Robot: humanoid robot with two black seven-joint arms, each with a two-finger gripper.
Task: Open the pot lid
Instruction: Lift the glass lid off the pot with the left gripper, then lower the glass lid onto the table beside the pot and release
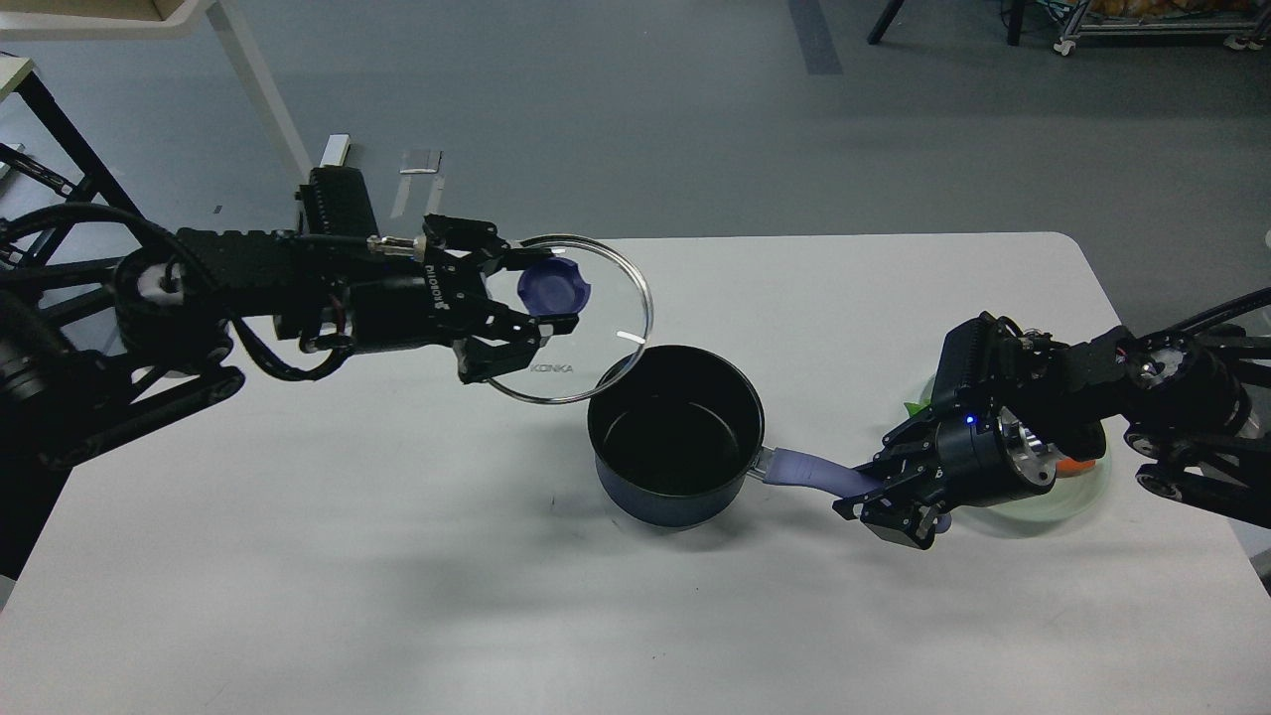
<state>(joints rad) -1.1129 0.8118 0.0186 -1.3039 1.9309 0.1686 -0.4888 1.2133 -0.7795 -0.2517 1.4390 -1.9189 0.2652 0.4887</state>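
A dark blue pot (677, 437) stands open in the middle of the white table (397, 556), its pale purple handle (809, 470) pointing right. My left gripper (541, 293) is shut on the purple knob (552, 287) of the glass lid (586, 333) and holds the lid in the air, up and to the left of the pot, clear of its rim. My right gripper (884, 492) is shut on the far end of the pot handle.
A pale green plate (1077, 492) with something orange on it lies under my right arm at the table's right side. A white desk leg and a black frame stand on the floor beyond the table's far left corner.
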